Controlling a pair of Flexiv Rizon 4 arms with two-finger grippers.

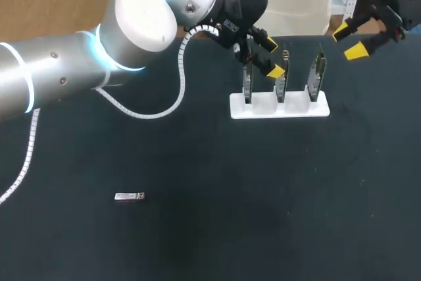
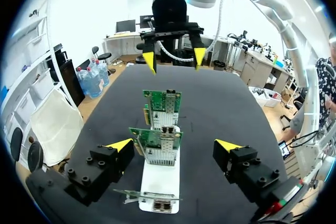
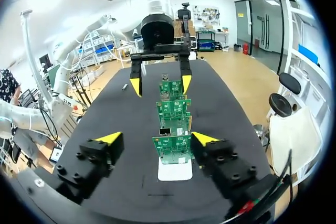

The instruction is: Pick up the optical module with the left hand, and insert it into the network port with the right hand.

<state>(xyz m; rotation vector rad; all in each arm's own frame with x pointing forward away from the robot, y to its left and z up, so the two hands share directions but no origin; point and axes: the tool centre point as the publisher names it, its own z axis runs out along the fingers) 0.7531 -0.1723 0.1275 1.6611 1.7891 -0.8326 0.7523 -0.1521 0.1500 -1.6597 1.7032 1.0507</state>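
The optical module (image 1: 129, 196), a small silver bar, lies flat on the black table at the front left, far from both grippers; the right wrist view shows the same module (image 3: 125, 86) beyond the rack. A white rack (image 1: 279, 106) at the back holds three upright green network cards (image 1: 317, 74). My left gripper (image 1: 273, 57) hangs open over the rack's left end, above the cards (image 2: 156, 139). Off the rack's right end, my right gripper (image 1: 348, 41) is raised and open, holding nothing, and it looks along the row of cards (image 3: 173, 148).
A white coiled cable (image 1: 172, 100) loops in the air along my left arm, left of the rack. Black table (image 1: 263, 195) spreads out in front of the rack. In each wrist view the other arm's gripper (image 2: 173, 59) (image 3: 160, 80) faces it across the rack.
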